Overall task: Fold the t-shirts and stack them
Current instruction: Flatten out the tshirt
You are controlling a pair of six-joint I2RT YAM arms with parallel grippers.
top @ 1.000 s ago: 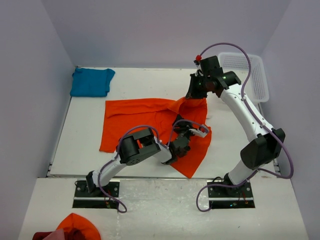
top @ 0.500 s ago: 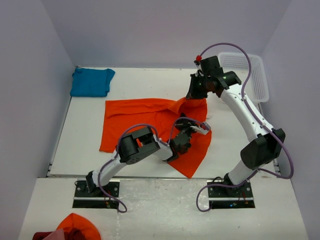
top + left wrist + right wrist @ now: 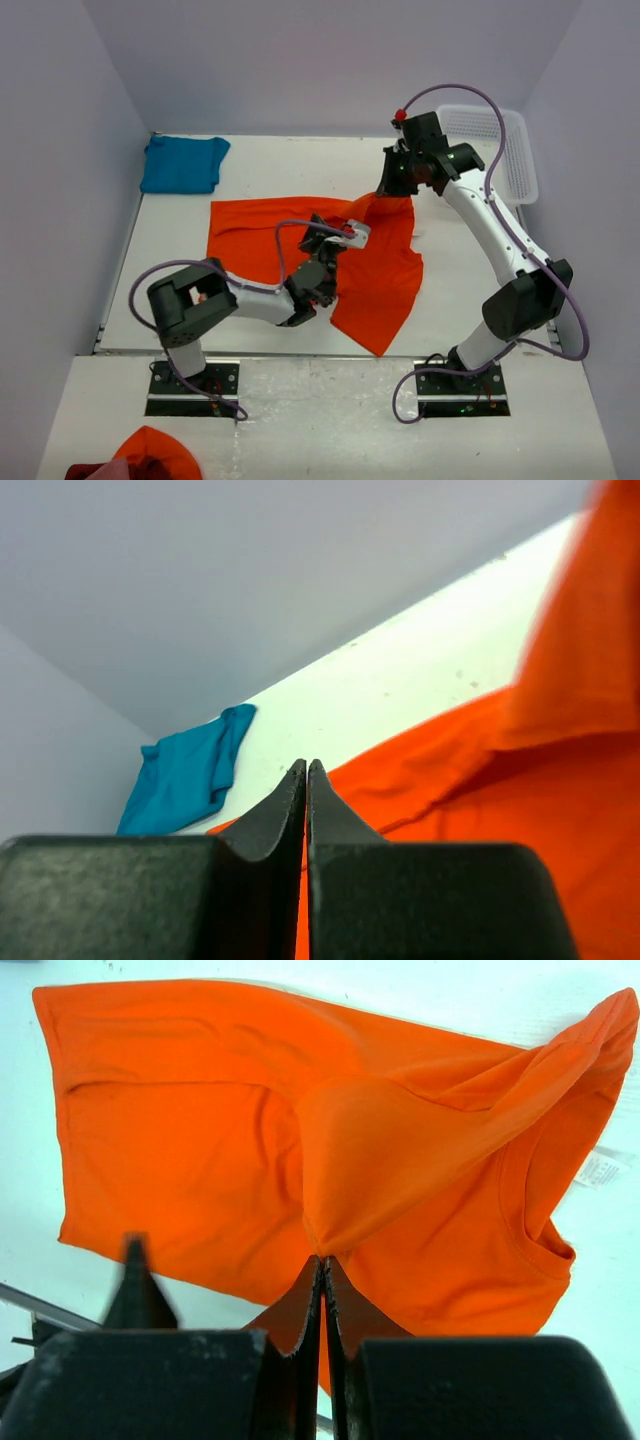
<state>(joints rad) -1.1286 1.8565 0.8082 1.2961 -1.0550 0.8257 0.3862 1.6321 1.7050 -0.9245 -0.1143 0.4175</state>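
The orange t-shirt (image 3: 260, 235) lies spread over the middle of the white table, its right side lifted. My right gripper (image 3: 390, 190) is shut on a raised peak of that fabric (image 3: 330, 1210), and its fingertips (image 3: 322, 1260) meet at the pinch. The white neck label (image 3: 600, 1170) shows at the collar. My left gripper (image 3: 322, 228) is shut above the shirt's middle, and no cloth is held between its closed fingers (image 3: 306, 765). The teal-blue t-shirt (image 3: 183, 163) lies bunched in the far left corner (image 3: 185, 770), away from both grippers.
A white plastic basket (image 3: 510, 150) stands at the back right, beside the right arm. Pale walls enclose the table on three sides. A heap of orange and red cloth (image 3: 150, 455) lies on the near ledge, left of the arm bases.
My left gripper shut in the air above the shirt and moved up and to the left, with no cloth in it. Its elbow swung out leftward. The right gripper stayed put.
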